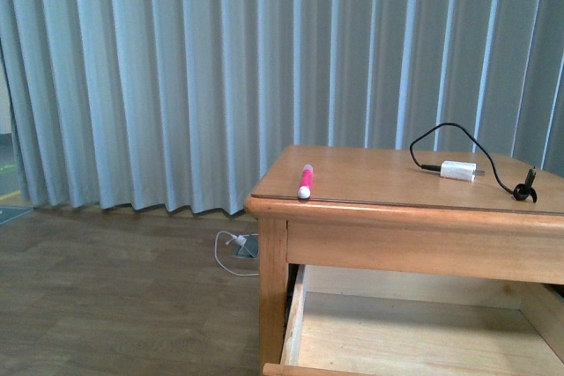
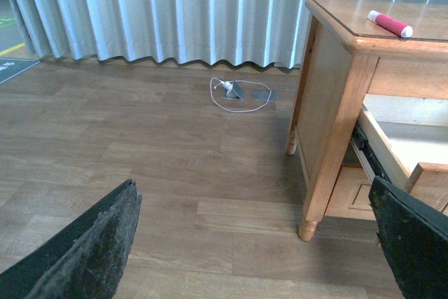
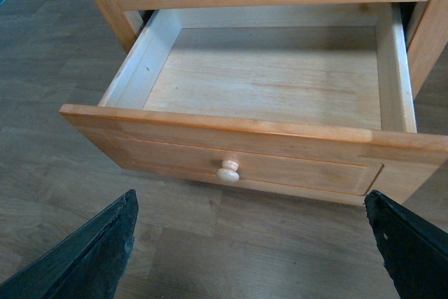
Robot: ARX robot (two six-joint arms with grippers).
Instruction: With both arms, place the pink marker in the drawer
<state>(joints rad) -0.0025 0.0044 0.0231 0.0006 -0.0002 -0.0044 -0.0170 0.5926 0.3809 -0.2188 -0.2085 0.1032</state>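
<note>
Left fingers (image 2: 87, 257) and right fingers (image 3: 87, 260) stand splayed wide, empty.

The table (image 1: 379, 173) is light-brown wood. On it, the pink marker (image 1: 306, 179) is bright pink with a white end, the charger block (image 1: 458, 171) white, its cable (image 1: 450, 125) black. Below the tabletop, the drawer (image 3: 294, 162) has a light-brown front, cream knob (image 3: 228, 171) and pale interior. Behind the table, the curtain (image 1: 159, 77) is pale blue-grey, vertically pleated; the floor (image 1: 106, 288) beside it shows grey-brown planks.
</note>
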